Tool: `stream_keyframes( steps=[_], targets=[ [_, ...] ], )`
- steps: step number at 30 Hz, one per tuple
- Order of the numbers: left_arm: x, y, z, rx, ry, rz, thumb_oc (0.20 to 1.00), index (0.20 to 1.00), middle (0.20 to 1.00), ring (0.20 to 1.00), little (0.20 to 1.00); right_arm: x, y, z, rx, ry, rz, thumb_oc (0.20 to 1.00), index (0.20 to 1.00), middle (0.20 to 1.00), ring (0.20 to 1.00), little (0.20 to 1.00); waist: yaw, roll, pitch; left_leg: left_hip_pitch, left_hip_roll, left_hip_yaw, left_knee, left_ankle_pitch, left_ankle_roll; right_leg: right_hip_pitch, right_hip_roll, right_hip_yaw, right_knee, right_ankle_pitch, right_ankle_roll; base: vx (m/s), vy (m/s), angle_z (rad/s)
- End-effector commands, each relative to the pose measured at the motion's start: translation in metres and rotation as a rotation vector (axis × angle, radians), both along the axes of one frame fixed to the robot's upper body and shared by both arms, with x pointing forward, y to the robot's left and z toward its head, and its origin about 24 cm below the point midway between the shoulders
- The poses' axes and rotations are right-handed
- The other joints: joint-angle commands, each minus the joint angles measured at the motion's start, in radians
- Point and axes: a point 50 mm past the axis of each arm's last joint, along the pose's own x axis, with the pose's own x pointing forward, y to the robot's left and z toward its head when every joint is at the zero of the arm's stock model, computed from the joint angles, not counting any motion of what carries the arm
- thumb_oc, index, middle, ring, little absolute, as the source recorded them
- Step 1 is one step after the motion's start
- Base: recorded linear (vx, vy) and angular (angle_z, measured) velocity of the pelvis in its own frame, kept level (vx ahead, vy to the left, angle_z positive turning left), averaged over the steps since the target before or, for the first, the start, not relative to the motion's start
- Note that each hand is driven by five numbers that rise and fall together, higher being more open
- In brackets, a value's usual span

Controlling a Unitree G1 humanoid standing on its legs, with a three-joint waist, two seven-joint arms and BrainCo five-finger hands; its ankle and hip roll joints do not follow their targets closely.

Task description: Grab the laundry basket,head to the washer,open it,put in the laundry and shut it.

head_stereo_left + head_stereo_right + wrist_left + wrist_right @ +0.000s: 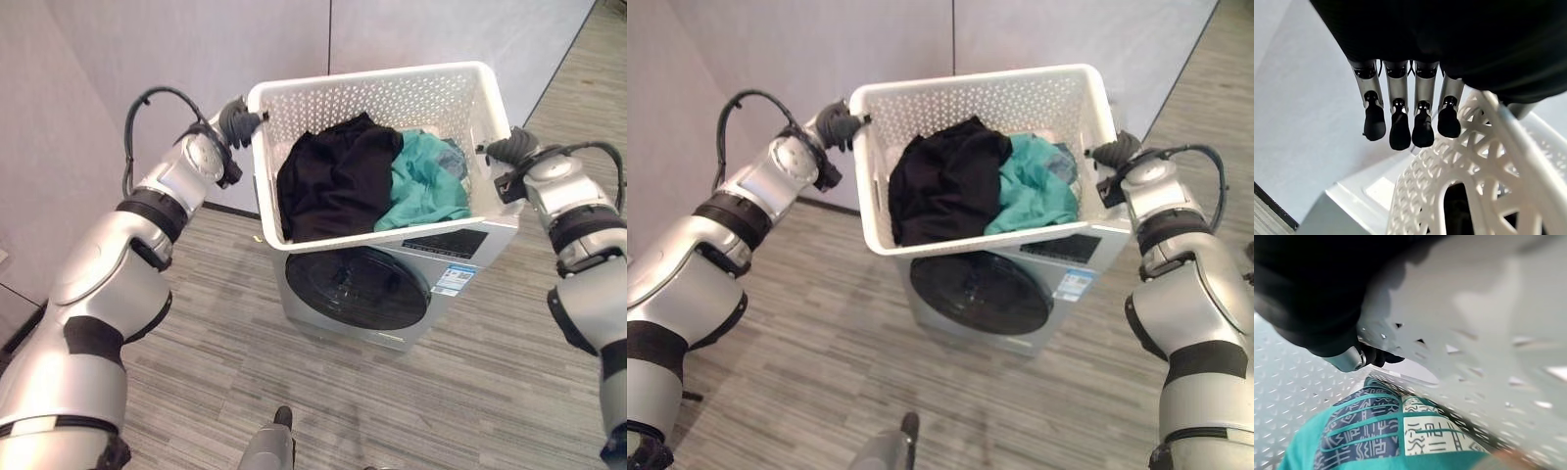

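Note:
A white perforated laundry basket [372, 83] is held at chest height over the top of the washer [460, 279]. It holds a black garment [333, 181] and teal clothes [426, 181]. My left hand [240, 122] grips the basket's left rim. In the left wrist view its fingers [1400, 122] hang outside the lattice handle [1474, 161], with the thumb on the rim's other side. My right hand [509, 149] clasps the right rim. In the right wrist view one of its fingers [1352, 360] curls over the wall above a teal patterned cloth [1381, 426]. The washer's round dark door [362, 289] is shut.
The washer stands against pale grey wall panels [196, 49]. Grey wood-grain floor [216, 362] spreads in front of it and to both sides. A dark skirting line [230, 209] runs along the wall at the left.

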Motion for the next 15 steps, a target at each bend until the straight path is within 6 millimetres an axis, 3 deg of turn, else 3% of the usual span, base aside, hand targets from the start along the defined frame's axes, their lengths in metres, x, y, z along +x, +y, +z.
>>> stream_keyframes(
  steps=[1,4,6,8,9,11,12,13,14,15],
  targets=[
    [0.000,0.028,0.042,0.072,-0.119,0.131,0.200,0.200,0.200,0.200,0.200,-0.015,-0.035,0.040,-0.130,-0.068,-0.116,0.200,0.200,0.200,0.200,0.200,0.027,0.012,-0.041,-0.085,0.033,0.016,-0.079,0.048,-0.030,-0.034,-0.022,0.058,0.050,-0.047,0.047,0.30,0.234,-0.02],
    [0.001,0.027,0.039,0.132,-0.110,0.143,0.200,0.200,0.200,0.200,0.200,-0.010,-0.027,0.024,-0.153,0.006,-0.096,0.200,0.200,0.200,0.200,0.200,0.037,0.030,-0.096,-0.018,-0.056,-0.051,-0.108,0.014,0.014,-0.034,-0.065,0.094,0.128,-0.061,0.090,0.31,0.282,-0.34],
    [0.001,0.029,0.038,0.139,-0.111,0.147,0.200,0.200,0.200,0.200,0.200,-0.010,-0.026,0.020,-0.145,0.016,-0.089,0.200,0.200,0.200,0.200,0.200,0.037,0.030,-0.108,0.005,-0.071,-0.045,-0.110,-0.001,0.031,-0.055,-0.081,0.110,0.187,-0.062,0.096,0.18,0.175,-0.66],
    [0.000,0.033,0.035,0.139,-0.107,0.159,0.200,0.200,0.200,0.200,0.200,-0.009,-0.024,0.013,-0.140,0.042,-0.084,0.200,0.200,0.200,0.200,0.200,0.035,0.040,-0.111,0.053,-0.089,-0.029,-0.110,-0.031,0.075,-0.141,-0.114,0.150,0.379,0.008,0.111,0.21,0.267,-0.77],
    [-0.001,0.040,0.033,0.144,-0.100,0.180,0.200,0.200,0.200,0.200,0.200,-0.010,-0.024,0.004,-0.136,0.074,-0.083,0.200,0.200,0.200,0.200,0.200,0.026,0.061,-0.100,0.108,-0.089,-0.012,-0.121,-0.053,0.099,-0.218,-0.139,0.146,0.523,0.073,0.123,0.22,0.297,-0.66],
    [-0.001,0.043,0.030,0.148,-0.088,0.187,0.200,0.200,0.200,0.200,0.200,-0.010,-0.025,0.002,-0.137,0.085,-0.084,0.200,0.200,0.200,0.200,0.200,0.028,0.070,-0.095,0.134,-0.091,0.000,-0.134,-0.060,0.105,-0.246,-0.165,0.118,0.542,0.085,0.125,0.13,0.148,-0.41],
    [-0.001,0.044,0.027,0.150,-0.077,0.190,0.200,0.200,0.200,0.200,0.200,-0.012,-0.030,0.000,-0.140,0.096,-0.102,0.200,0.200,0.200,0.200,0.200,0.025,0.078,-0.094,0.153,-0.090,0.002,-0.147,-0.064,0.102,-0.264,-0.187,0.071,0.507,0.078,0.121,0.14,0.033,-0.20],
    [0.000,0.043,0.023,0.157,-0.064,0.188,0.200,0.200,0.200,0.200,0.200,-0.017,-0.038,-0.002,-0.145,0.113,-0.129,0.200,0.200,0.200,0.200,0.200,0.016,0.091,-0.089,0.174,-0.084,0.014,-0.165,-0.072,0.088,-0.295,-0.236,-0.019,0.394,0.095,0.127,0.18,0.004,-0.09],
    [0.000,0.042,0.022,0.166,-0.062,0.188,0.200,0.200,0.200,0.200,0.200,-0.020,-0.045,-0.006,-0.139,0.127,-0.149,0.200,0.200,0.200,0.200,0.200,0.008,0.099,-0.086,0.182,-0.078,0.018,-0.170,-0.079,0.081,-0.296,-0.271,-0.055,0.332,0.116,0.137,0.13,-0.030,-0.08],
    [0.000,0.042,0.022,0.166,-0.062,0.187,0.200,0.200,0.200,0.200,0.200,-0.021,-0.045,-0.006,-0.139,0.127,-0.150,0.200,0.200,0.200,0.200,0.200,0.005,0.100,-0.085,0.184,-0.077,0.015,-0.170,-0.080,0.080,-0.289,-0.269,-0.060,0.326,0.118,0.137,0.09,-0.066,-0.08]
  ],
)
